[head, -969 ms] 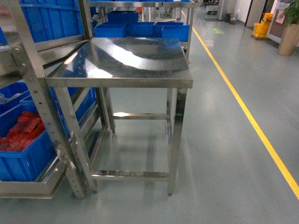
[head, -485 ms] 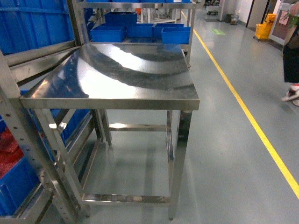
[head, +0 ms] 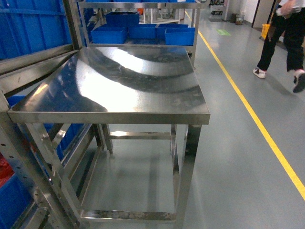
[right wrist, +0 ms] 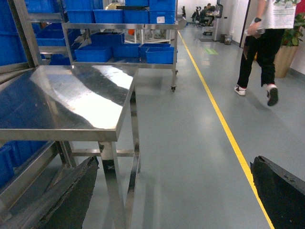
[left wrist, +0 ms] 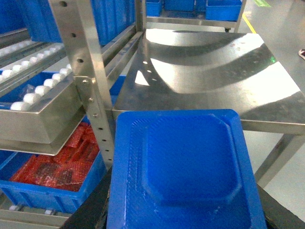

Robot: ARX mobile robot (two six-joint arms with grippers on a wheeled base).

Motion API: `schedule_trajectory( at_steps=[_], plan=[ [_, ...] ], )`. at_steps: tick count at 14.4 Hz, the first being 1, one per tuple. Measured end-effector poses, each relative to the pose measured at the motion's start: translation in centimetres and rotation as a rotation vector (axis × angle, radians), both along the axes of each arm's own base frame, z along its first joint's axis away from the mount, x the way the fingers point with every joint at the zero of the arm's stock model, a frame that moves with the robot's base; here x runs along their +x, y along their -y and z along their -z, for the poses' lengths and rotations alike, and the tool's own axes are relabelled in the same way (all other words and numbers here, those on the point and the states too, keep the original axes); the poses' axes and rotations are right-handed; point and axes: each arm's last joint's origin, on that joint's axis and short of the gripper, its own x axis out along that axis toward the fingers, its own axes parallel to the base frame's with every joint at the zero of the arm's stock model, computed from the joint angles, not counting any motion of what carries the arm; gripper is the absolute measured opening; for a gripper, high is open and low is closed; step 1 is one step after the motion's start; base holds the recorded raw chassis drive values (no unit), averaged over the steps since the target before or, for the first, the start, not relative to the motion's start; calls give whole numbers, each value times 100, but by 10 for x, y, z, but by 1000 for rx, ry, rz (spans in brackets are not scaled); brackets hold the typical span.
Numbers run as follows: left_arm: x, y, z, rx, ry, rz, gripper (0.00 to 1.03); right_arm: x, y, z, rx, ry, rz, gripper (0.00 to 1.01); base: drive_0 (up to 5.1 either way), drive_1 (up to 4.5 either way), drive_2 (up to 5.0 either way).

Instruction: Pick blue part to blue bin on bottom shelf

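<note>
In the left wrist view the blue part (left wrist: 186, 162), a shallow blue moulded tray, fills the lower middle. My left gripper (left wrist: 183, 212) is shut on it, with black fingers (left wrist: 93, 210) showing at both of its sides. It hangs in front of the steel table's near corner. To its lower left a blue bin (left wrist: 47, 191) holding red packets stands on the bottom shelf (left wrist: 24, 215) of the rack. My right gripper (right wrist: 176, 191) is open above the floor with nothing between its fingers (right wrist: 279, 186). Neither gripper shows in the head view.
A square steel table (head: 119, 81) stands straight ahead, with a rack upright (left wrist: 90, 71) and a roller level (left wrist: 33, 93) to its left. More blue bins (head: 138, 31) sit on a rack behind. A person (head: 286, 33) walks past the yellow floor line (head: 252, 114) on the right.
The head view has closed in on the table, and the bin of red packets has slid out at the left. A person has walked into the top right.
</note>
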Motion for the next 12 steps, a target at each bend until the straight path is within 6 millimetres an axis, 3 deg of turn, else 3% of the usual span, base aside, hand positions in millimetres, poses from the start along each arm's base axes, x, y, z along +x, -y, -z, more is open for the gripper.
schedule_trajectory(
  at_steps=[12],
  plan=[
    [0, -1, 0, 1, 1, -8, 43, 0, 0, 0, 0, -1, -3, 98, -497, 248, 248]
  ],
)
